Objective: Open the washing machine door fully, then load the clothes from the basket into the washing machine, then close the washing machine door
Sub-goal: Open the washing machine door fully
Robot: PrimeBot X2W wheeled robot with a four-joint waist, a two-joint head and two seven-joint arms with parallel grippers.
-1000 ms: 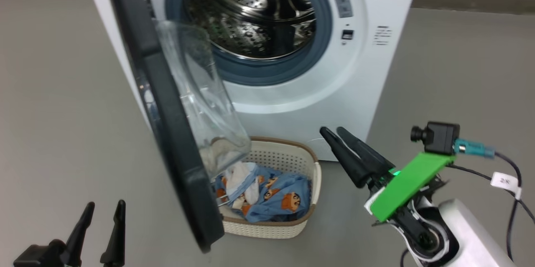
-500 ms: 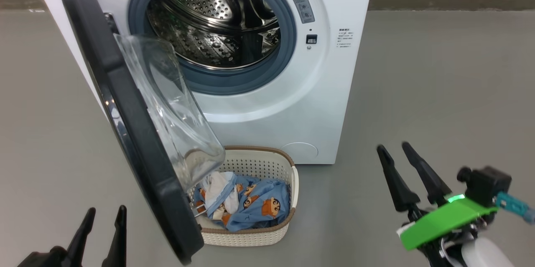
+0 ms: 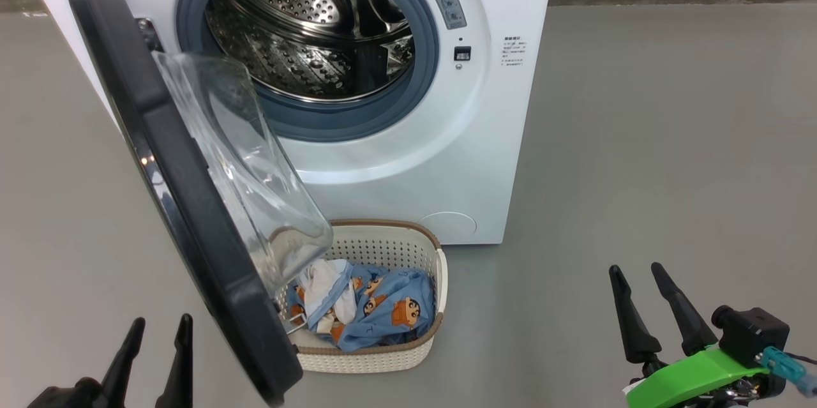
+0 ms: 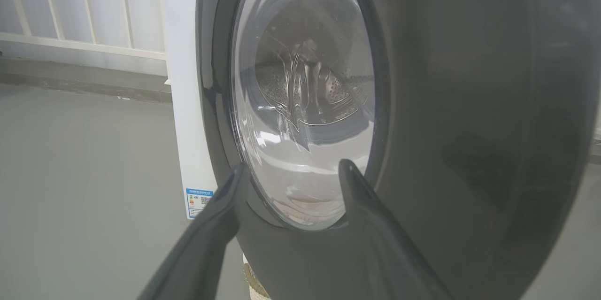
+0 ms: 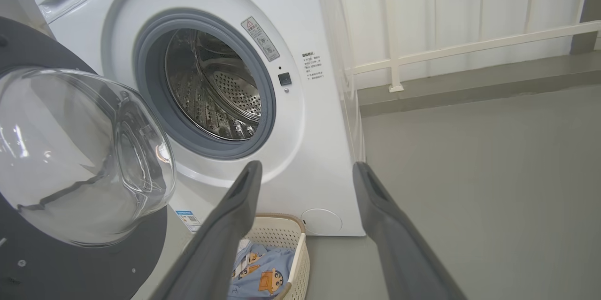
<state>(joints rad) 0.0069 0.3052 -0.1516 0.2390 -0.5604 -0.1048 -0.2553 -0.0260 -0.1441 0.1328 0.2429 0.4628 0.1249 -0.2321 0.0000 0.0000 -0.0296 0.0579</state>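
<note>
Showing door (image 4: 469, 126) front, left wrist view; head view, clothes (image 3: 389, 312) in basket (image 3: 364, 360)

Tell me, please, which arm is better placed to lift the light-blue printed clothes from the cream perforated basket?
Probably right: the open right gripper faces the basket unobstructed, while the black-ringed glass door blocks the left gripper.

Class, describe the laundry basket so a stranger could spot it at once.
Start at the white washing machine with its open door. On the floor before it, partly under that door, stands the basket: cream, perforated, brown-rimmed, holding blue cartoon-print clothes.
</note>
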